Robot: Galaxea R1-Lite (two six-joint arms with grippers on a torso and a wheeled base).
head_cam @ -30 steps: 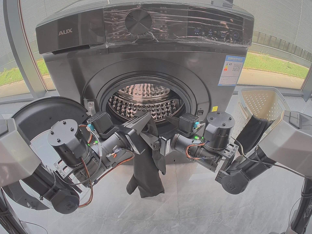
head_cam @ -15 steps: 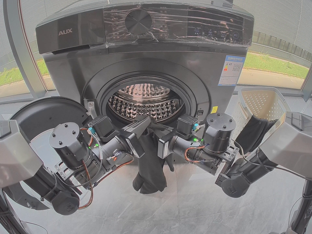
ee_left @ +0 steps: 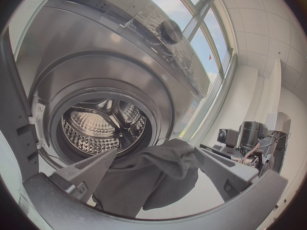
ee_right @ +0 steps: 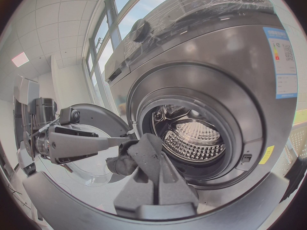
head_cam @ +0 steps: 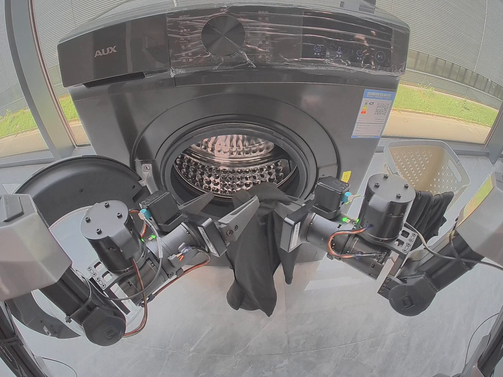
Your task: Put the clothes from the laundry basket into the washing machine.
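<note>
Black garment (head_cam: pixel 255 257) hangs at the mouth of the washing machine (head_cam: pixel 115 111), pinched tight in the right hand (head_cam: pixel 277 210). Left hand (head_cam: pixel 225 209) gapes wide astride it, gripping nothing. Loading step. Next: carry it forward into the drum (head_cam: pixel 230 166), then release.

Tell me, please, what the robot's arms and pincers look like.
The left arm and right arm have black cylindrical joint housings with bolted caps, pale grey angular upper shells, and loose orange and black cables. The left pincer and right pincer carry grey wedge-shaped fingers with ribbed pads.
</note>
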